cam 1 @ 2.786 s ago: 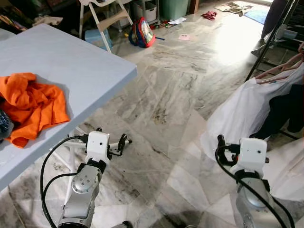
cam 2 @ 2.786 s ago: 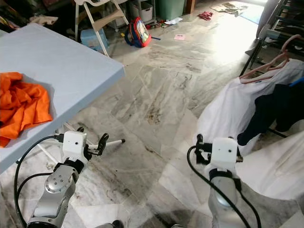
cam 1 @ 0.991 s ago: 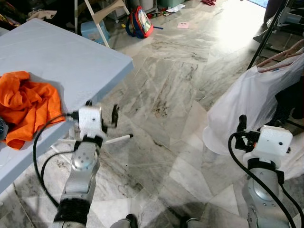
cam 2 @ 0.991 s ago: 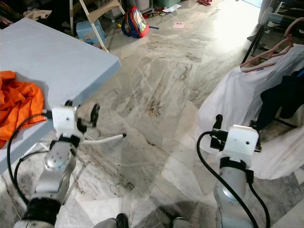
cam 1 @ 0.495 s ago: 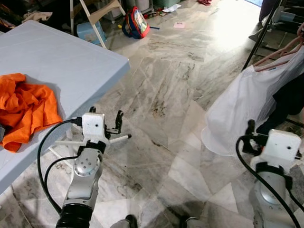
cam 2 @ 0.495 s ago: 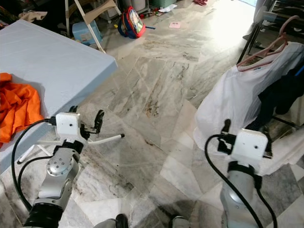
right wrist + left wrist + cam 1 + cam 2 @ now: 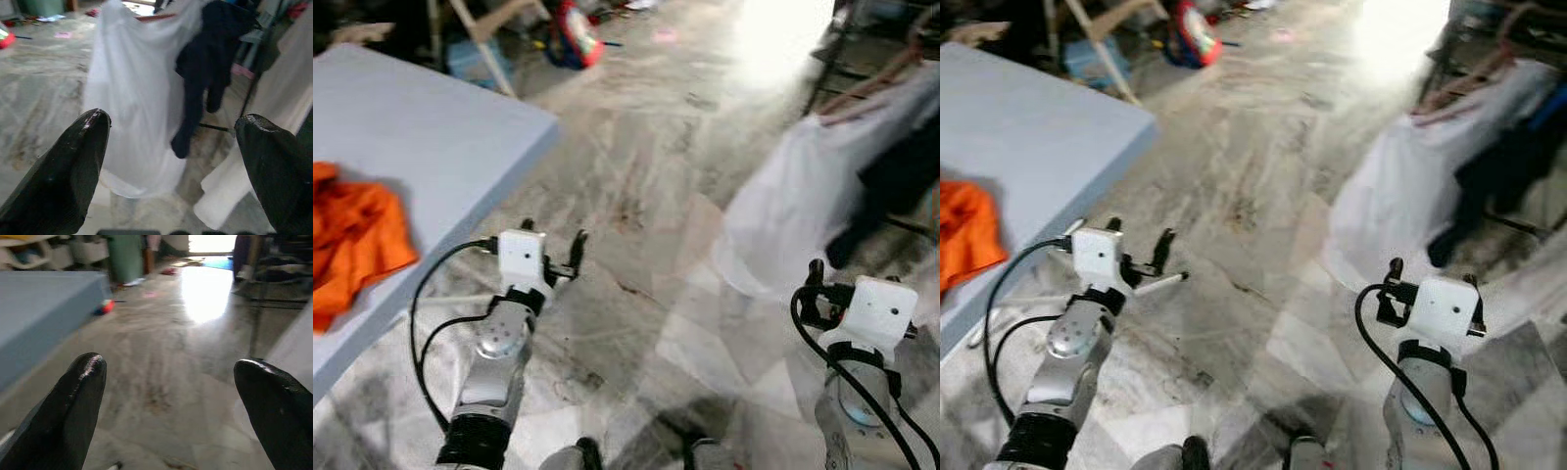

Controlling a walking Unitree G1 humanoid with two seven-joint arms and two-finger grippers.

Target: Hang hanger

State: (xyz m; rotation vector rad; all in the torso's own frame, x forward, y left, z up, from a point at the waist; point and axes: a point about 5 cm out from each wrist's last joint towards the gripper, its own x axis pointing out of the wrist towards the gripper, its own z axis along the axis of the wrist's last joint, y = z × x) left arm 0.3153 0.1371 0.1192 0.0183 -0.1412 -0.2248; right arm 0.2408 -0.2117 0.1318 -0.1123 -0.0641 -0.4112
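Observation:
A pinkish hanger [image 7: 886,80] carries a white shirt [image 7: 793,196] on the rack at the right. A dark garment [image 7: 896,166] hangs beside it. In the right wrist view the white shirt [image 7: 132,98] and the hanger's bar [image 7: 156,17] lie ahead of my right gripper [image 7: 172,117], which is open and empty, some way short of them. My left gripper [image 7: 553,237] is held at about table-top height over the marble floor near the table's corner, open with nothing between its fingers [image 7: 83,382].
A light blue table [image 7: 411,127] with an orange cloth [image 7: 352,230] stands at the left, a white leg bar [image 7: 1160,284] under it. A black rack pole [image 7: 827,59] rises by the shirt. A backpack [image 7: 570,20] and chair legs [image 7: 475,24] are at the back.
The whole picture has shifted and blurred, so the camera moved; the hanging shirt now looks nearer. My left gripper came up a little from beside the table edge. Both grippers stayed open.

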